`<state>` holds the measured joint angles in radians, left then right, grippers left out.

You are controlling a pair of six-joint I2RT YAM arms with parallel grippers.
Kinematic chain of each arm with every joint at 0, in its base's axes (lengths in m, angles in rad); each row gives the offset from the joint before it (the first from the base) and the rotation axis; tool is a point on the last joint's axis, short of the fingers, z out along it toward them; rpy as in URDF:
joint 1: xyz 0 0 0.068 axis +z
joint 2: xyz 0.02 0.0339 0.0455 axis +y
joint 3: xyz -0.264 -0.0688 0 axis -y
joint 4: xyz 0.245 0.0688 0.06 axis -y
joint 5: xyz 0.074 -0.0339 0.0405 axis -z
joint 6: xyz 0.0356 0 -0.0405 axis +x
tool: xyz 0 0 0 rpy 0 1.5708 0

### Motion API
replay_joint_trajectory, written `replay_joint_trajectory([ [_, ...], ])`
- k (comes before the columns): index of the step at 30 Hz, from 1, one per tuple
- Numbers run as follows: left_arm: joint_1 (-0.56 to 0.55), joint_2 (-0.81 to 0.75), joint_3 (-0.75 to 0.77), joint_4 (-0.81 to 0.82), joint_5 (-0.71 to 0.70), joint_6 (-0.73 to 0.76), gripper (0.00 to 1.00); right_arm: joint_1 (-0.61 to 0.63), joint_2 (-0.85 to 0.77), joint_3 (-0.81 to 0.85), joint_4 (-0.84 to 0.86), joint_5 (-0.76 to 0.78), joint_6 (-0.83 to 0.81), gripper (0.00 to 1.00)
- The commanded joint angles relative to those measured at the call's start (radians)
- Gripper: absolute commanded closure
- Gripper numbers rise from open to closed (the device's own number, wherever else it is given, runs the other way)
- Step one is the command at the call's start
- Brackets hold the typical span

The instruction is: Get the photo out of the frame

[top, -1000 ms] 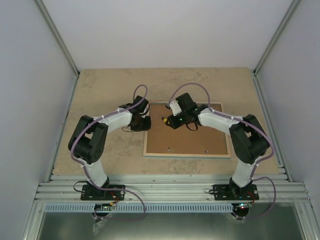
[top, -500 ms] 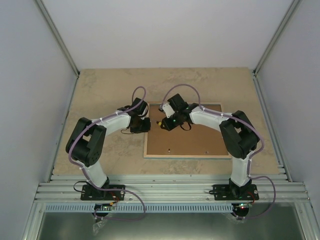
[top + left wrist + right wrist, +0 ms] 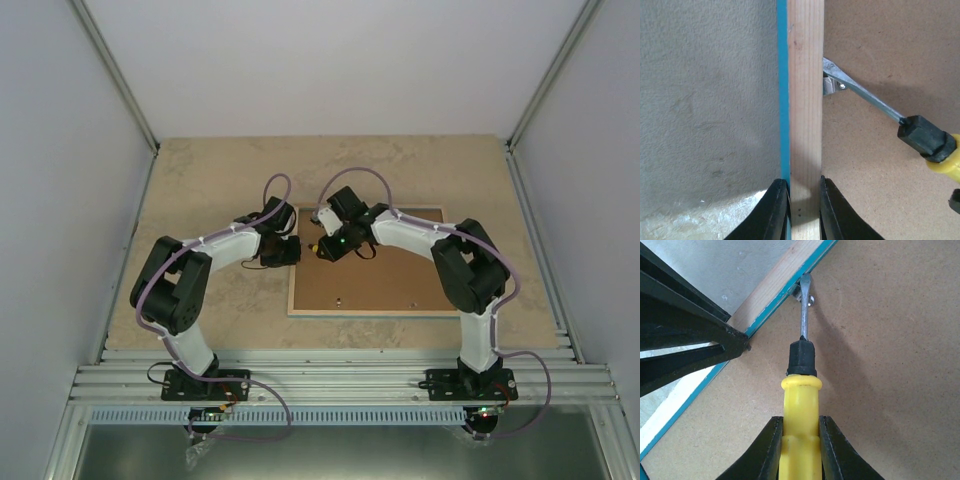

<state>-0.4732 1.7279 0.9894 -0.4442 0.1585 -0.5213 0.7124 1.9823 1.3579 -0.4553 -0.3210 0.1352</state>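
The frame [image 3: 370,311] lies face down on the table, its light wood back and turquoise edge [image 3: 783,100] showing. A brown backing board [image 3: 400,275] fills it, and the photo is hidden. My left gripper [image 3: 805,182] is shut on the frame's left rail [image 3: 805,100]. My right gripper [image 3: 801,422] is shut on a yellow-handled screwdriver [image 3: 801,400]. The screwdriver's flat tip rests at a small metal tab [image 3: 802,294] on the inner edge of that rail, just ahead of the left gripper's fingers [image 3: 685,340]. The top view shows both grippers together at the middle of the frame's left rail.
The beige stone-look tabletop [image 3: 210,190] runs around the frame. White walls close in the back and both sides. The arms' bases stand on an aluminium rail [image 3: 340,380] at the near edge. Another small tab [image 3: 341,297] sits near the frame's front rail.
My right arm has moved slightly left, bringing the screwdriver closer to the frame's left rail. The left gripper has kept its hold on that rail.
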Motion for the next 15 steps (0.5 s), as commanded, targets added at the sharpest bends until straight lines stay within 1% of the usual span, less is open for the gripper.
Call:
replay_joint_trajectory([
  [1, -0.008, -0.027, -0.014, 0.042, 0.065, -0.016, 0.86, 0.017, 0.036, 0.038, -0.07, -0.01, -0.046, 1.0],
  [15, -0.008, -0.019, -0.017, 0.061, 0.058, -0.027, 0.87, 0.025, 0.045, 0.033, -0.175, -0.018, -0.122, 1.0],
])
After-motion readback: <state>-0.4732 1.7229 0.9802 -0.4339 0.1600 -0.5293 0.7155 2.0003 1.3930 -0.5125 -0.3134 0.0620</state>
